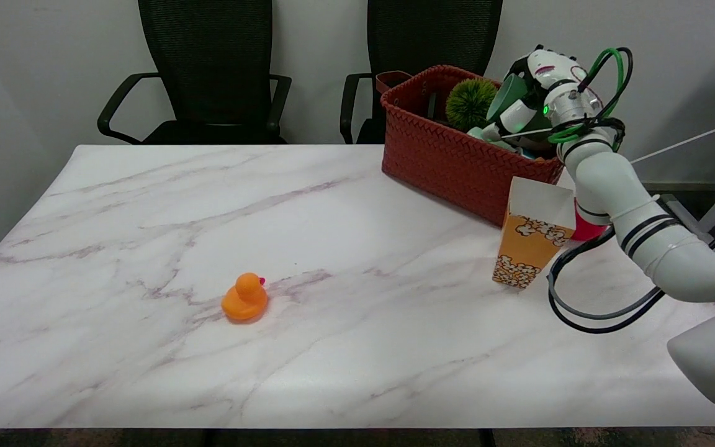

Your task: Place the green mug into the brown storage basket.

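The right hand (528,102) held the green mug (506,97), its fingers wrapped around the mug's body. Hand and mug sat low over the right end of the brown basket (450,164), with the mug tilted so that its open mouth faced up and to the left. Whether the mug already touched anything inside the basket could not be told, since the hand and the basket's wall hid its underside.

The basket stood at the far right of the marble bench (332,261). A spiky green ball (468,102) poked above its rim just left of the mug, and a pale teal thing (478,132) lay below the hand inside the basket.

A popcorn box (531,233) stood on the bench just in front of the basket's near right corner, with a red object (586,228) partly hidden behind it and the arm. An orange rubber duck (244,297) sat well apart from all of these, nearer the bench's middle. Two black chairs (208,68) stood behind the bench.
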`<state>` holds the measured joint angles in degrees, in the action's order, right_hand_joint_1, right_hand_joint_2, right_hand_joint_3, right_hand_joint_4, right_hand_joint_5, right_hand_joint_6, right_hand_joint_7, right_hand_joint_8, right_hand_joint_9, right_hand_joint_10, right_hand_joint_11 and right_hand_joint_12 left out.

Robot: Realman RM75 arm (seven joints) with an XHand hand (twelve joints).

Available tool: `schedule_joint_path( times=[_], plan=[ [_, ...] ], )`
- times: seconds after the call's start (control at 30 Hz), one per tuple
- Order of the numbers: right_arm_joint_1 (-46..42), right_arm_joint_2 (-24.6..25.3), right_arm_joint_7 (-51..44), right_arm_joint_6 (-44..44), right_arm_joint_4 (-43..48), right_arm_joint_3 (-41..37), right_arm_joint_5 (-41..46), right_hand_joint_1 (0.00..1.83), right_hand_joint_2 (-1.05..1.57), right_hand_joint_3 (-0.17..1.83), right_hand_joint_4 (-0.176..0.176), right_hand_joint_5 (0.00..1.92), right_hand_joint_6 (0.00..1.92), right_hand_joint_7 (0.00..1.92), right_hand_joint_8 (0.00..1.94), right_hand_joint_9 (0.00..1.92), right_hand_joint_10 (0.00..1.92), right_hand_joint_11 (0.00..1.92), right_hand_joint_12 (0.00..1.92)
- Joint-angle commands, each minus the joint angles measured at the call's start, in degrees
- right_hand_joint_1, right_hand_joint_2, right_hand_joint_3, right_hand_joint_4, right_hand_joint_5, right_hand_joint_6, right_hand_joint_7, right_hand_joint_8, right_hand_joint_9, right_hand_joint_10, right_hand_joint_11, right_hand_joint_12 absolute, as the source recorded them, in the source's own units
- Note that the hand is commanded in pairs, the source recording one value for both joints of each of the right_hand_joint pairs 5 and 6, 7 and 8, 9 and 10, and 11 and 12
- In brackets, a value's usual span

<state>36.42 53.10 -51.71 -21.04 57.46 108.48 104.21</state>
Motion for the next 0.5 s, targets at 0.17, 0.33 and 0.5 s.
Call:
schedule_joint_path(
  times=[0.17,0.33,0.5],
  plan=[
    [-2.1,-1.12,-0.5,1.88,-1.03,0.82,2.68,1.28,-0.11,0.73,0.0,0.71,0.71,1.3,1.3,1.2,1.2,0.88,0.88],
    [-1.7,-1.12,-0.5,0.99,0.1,0.58,2.2,1.25,-0.16,0.64,0.0,0.16,0.16,1.06,1.06,1.01,1.01,0.94,0.94],
    [-1.22,-0.96,-0.23,-4.22,2.37,0.82,2.2,1.19,-0.49,0.37,0.0,0.02,0.02,0.64,0.64,0.57,0.57,0.45,0.45]
  ],
)
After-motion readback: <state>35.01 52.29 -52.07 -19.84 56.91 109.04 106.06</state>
